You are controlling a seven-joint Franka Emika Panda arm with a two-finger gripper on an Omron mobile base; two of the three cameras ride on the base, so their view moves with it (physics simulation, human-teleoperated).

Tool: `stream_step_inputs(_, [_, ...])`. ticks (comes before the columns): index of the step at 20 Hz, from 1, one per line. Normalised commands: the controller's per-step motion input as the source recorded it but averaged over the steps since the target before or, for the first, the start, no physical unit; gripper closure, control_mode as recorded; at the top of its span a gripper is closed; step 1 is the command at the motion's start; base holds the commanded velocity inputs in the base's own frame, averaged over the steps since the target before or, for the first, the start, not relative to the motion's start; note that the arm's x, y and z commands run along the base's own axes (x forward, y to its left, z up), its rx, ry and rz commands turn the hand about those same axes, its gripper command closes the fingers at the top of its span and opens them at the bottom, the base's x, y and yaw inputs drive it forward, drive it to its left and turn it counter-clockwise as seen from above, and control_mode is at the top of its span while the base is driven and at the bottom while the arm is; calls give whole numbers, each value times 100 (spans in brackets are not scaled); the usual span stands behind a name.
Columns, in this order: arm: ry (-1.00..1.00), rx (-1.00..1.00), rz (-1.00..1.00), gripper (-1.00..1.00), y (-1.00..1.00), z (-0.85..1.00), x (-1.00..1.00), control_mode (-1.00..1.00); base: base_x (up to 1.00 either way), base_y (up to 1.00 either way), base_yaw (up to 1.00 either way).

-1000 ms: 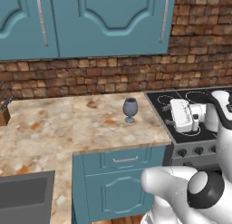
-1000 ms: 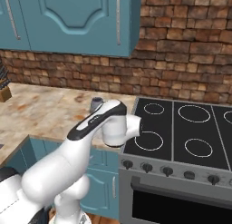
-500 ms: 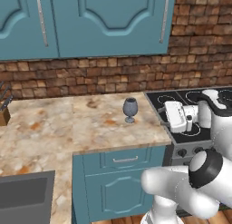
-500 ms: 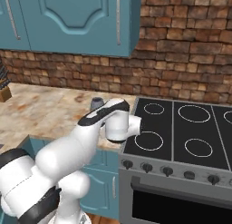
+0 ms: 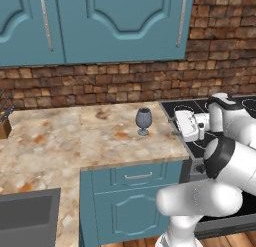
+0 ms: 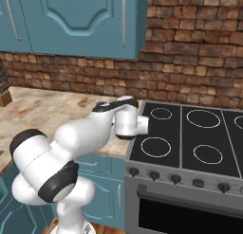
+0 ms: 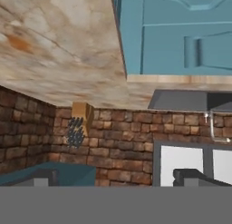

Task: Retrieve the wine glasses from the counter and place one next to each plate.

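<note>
Brick-walled kitchen background and the beige-and-brown mottled stone counter (image 5: 60,141) are unchanged over the last second, so the base is judged not to have driven. The change is in the white arm: its elbow has been folded lower and nearer the cameras, and the two-finger gripper (image 5: 178,125) has barely moved and is still over the left edge of the black hob (image 6: 190,138).

This is read as the approach to the 1st pick-up, with no grasp begun. The jaws are spread to their widest and nothing is held between them; in the hand view the gripper (image 7: 118,180) has its 2 dark tips far apart, and that view is rolled so that the counter lies overhead.

1 small grey translucent stemmed wine glass (image 5: 143,120) is seen upright on the counter, near the gripper on the side away from the hob, apart from it and untouched. Its rounded bowl is dark, set on a short thin stem and small round foot; a light, easily tipped thing is expected.
</note>
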Motion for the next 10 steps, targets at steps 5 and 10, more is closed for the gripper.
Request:
stream_step_inputs(5, [4,2,9,-100,-19,-11,39,-100,0,0,0])
stream_step_inputs(10, [2,1,9,-100,-12,-12,41,-100,0,0,0])
